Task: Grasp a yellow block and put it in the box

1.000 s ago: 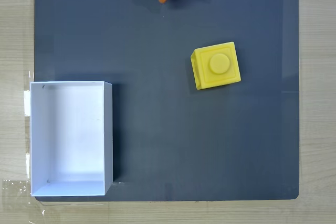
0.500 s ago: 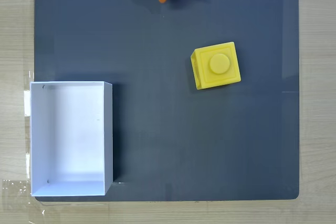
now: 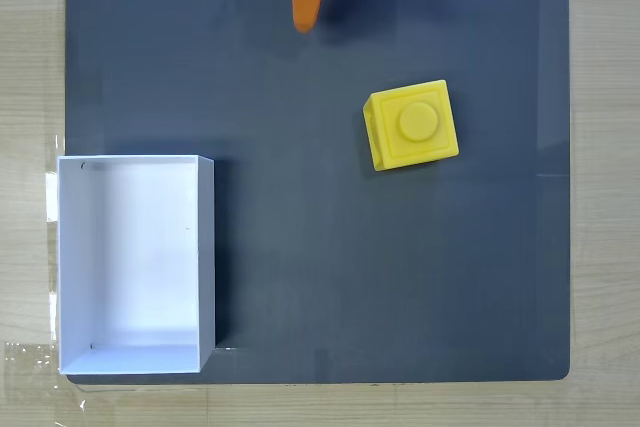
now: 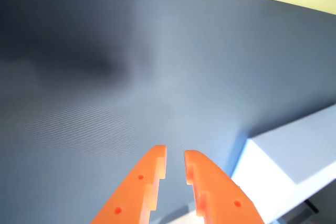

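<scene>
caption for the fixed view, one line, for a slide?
Orange gripper at the mat's top edge, yellow block untouched at centre-right, white box empty at lower left.

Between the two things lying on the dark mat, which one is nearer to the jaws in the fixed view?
The yellow block, with the round stud on top. The white box sits further away, at the mat's lower left corner.
</scene>
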